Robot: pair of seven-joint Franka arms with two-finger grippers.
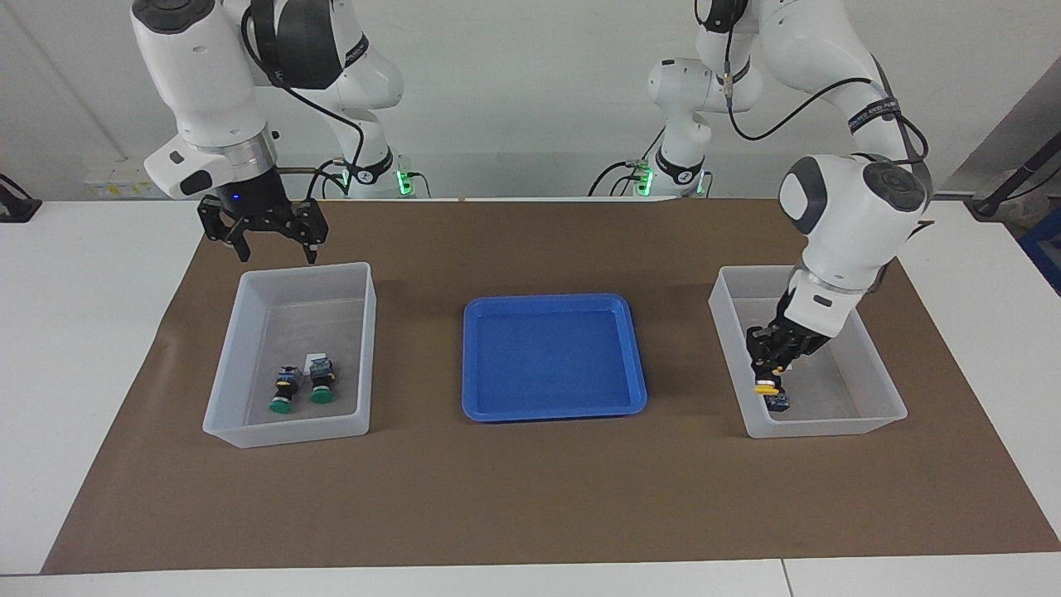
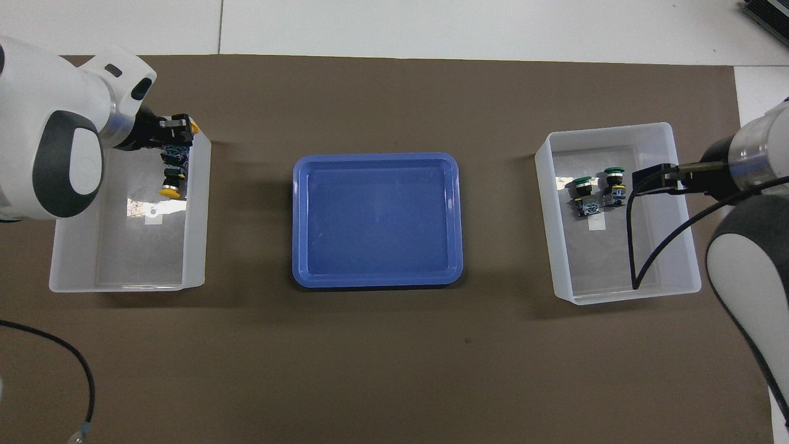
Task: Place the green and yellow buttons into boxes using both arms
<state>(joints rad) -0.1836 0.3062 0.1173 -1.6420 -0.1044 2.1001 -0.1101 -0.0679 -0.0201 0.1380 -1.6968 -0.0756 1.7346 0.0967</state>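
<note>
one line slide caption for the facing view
Left gripper lowers a yellow button into one box; two green buttons lie in the other.

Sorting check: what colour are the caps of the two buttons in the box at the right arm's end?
Green caps, clearest in the facing view.

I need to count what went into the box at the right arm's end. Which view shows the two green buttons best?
The facing view: the two green buttons lie side by side in the box with nothing covering them, the right gripper raised over its rim nearer the robots. The overhead view shows them too, close beside that gripper.
</note>
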